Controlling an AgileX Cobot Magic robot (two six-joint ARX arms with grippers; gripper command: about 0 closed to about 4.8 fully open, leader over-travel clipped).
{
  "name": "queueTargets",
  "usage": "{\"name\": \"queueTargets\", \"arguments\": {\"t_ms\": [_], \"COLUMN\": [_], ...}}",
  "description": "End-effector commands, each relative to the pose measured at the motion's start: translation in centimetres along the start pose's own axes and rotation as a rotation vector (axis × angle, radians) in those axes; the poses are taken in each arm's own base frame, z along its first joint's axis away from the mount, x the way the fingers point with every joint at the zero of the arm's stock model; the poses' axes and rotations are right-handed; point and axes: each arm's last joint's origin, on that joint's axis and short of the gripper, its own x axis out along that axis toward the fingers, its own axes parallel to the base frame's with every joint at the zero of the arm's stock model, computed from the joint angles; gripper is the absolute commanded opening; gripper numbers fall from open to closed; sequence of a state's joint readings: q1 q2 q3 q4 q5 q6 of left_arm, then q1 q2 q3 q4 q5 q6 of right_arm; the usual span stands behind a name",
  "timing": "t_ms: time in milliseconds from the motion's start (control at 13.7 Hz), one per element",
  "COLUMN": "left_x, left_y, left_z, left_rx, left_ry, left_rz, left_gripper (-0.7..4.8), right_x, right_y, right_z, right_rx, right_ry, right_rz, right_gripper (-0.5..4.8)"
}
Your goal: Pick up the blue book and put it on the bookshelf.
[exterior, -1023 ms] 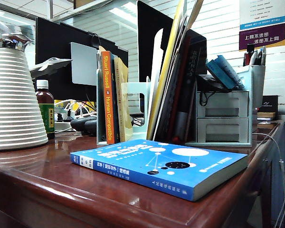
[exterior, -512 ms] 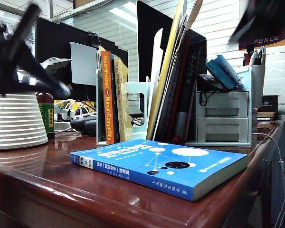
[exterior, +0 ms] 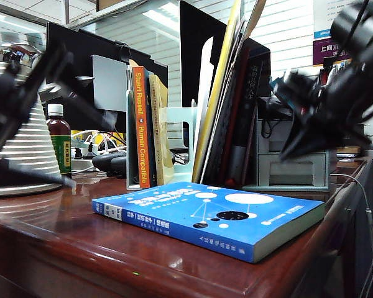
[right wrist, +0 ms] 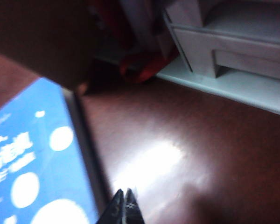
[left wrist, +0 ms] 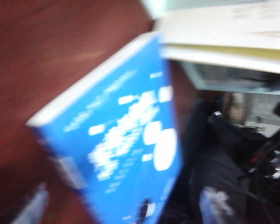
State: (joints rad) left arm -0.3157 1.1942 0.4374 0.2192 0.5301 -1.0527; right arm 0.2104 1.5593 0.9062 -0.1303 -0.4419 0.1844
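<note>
The table (exterior: 62, 242) is carrying everything. The bookshelf (exterior: 292, 161) is standing behind both arms, with the right gripper (right wrist: 122, 207) hanging in front of its drawers (right wrist: 233, 51). The blue book (exterior: 211, 218) is lying flat between the two grippers, below each, touched by neither. Right gripper: fingertips are pressing together, holding nothing, hovering over bare table just beside the book's edge. Left gripper (exterior: 12, 118): blurred at the table's left side, off the book, nothing in it; fingers are wide open.
</note>
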Motion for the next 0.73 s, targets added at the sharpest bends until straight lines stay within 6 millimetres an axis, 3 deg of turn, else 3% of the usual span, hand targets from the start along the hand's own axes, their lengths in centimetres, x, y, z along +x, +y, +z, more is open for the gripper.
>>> {"name": "queueTargets", "arguments": {"t_ms": [73, 731], "left_x": [0.5, 1.8], "left_y": [0.6, 0.8], "left_z": [0.0, -1.1], "left_rx": [-0.032, -0.020], "left_ry": [0.032, 0.052], "left_rz": [0.031, 0.086], "left_gripper": [4.79, 4.79], "right_x": [0.9, 4.3], "right_y": [0.0, 1.3], "right_z": [0.0, -2.4], "right_rx": [-0.011, -0.027], "right_ry": [-0.005, 0.143], "right_rz": [-0.020, -0.056], "right_gripper": [-0.01, -0.01]}}
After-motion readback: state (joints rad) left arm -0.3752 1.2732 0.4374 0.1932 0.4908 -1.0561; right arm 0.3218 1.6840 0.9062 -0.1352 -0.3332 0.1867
